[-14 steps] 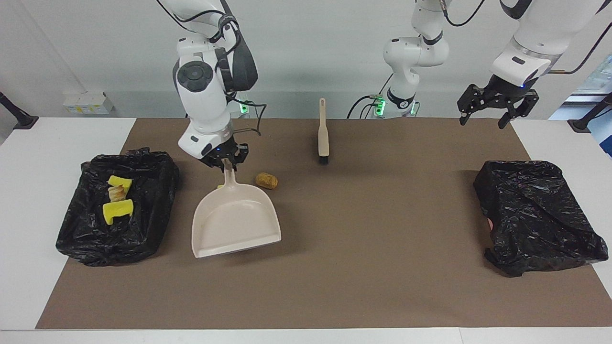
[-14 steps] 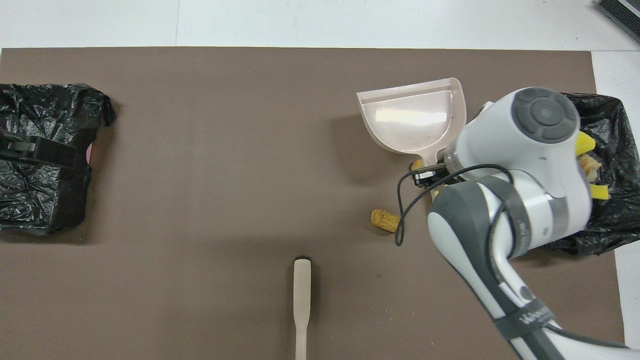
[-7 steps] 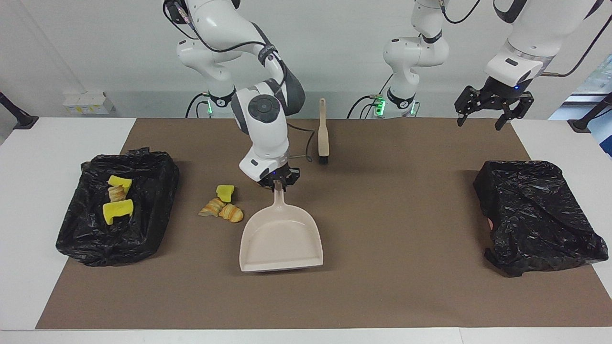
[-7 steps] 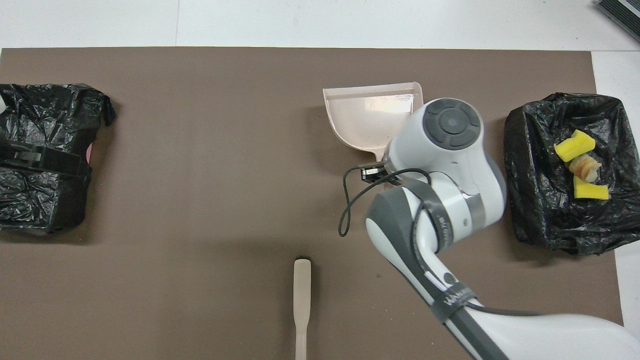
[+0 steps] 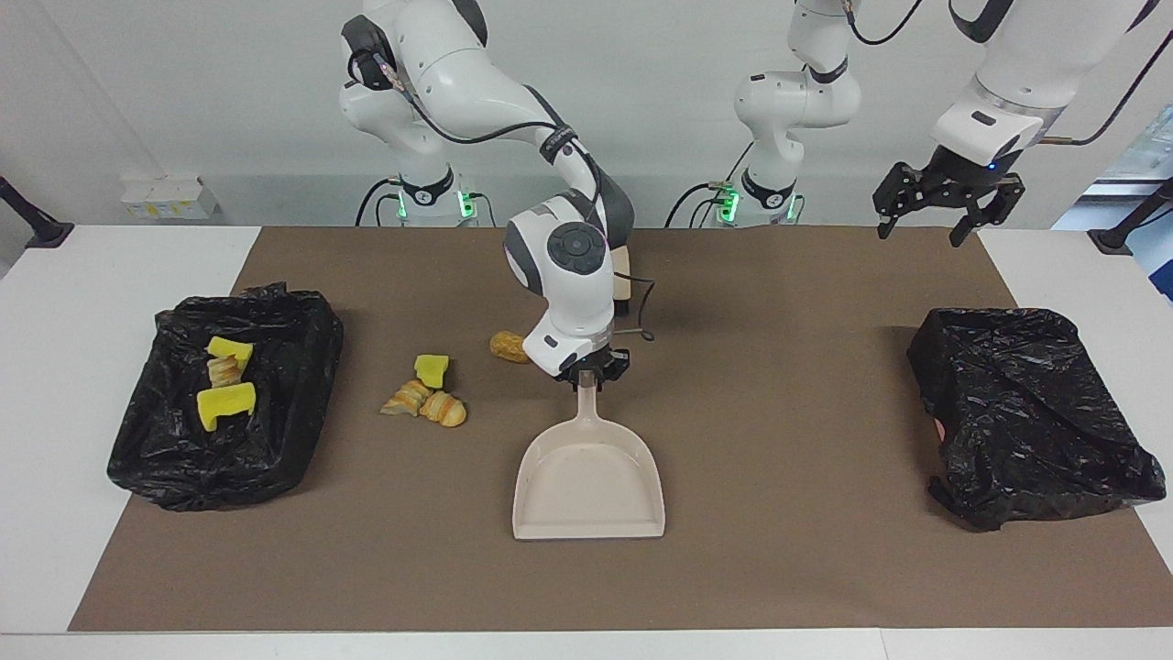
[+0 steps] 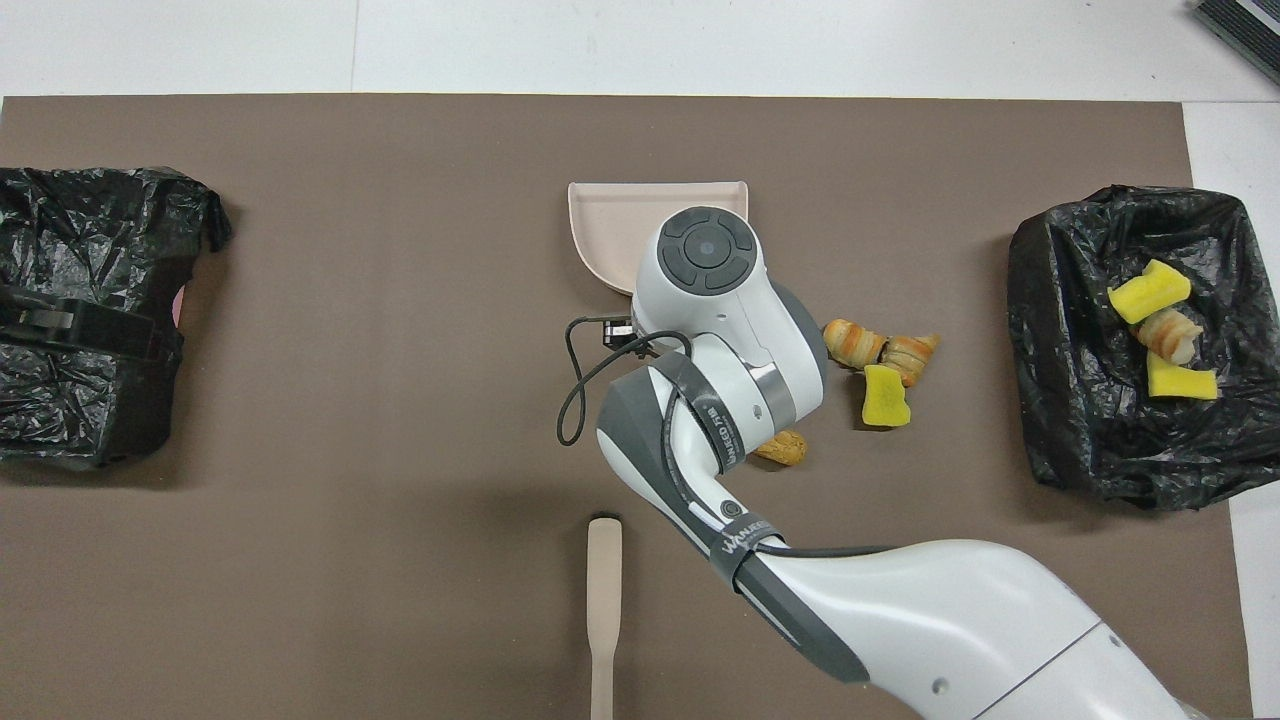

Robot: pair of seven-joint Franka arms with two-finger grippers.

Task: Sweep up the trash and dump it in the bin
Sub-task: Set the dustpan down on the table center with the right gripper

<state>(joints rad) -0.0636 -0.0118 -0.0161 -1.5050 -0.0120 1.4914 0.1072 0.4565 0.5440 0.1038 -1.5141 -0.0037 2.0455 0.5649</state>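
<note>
- The right end effector [image 5: 591,374] was low over the middle of the brown mat [image 5: 779,550], at the tip of the dustpan's [image 5: 588,481] handle. Whether its fingers still gripped the handle could not be told.
- The dustpan lay flat on the mat with nothing in it, its mouth pointing away from the robots.
- The left end effector [image 5: 944,209] hung in the air with its fingers spread wide and nothing in them, over the mat's edge at the left arm's end of the desk [image 5: 55,412]; that arm waited.
- Trash on the mat: a yellow chunk [image 5: 431,369] and two brown lumps [image 5: 426,405] lay close together, between the dustpan and the open bin [image 5: 156,449]; the lumps touched one another.
- A further tan lump [image 5: 506,346] lay nearer to the robots than those, partly hidden by the right arm.
- Trash in the open bin, at the right arm's end: two yellow chunks [image 6: 1150,290] with a tan piece [image 6: 1170,335] between them.
- A second black bag [image 5: 1026,412] sat at the left arm's end, its contents hidden.
- The brush [image 6: 603,610] lay on the mat, nearer to the robots than the dustpan.
</note>
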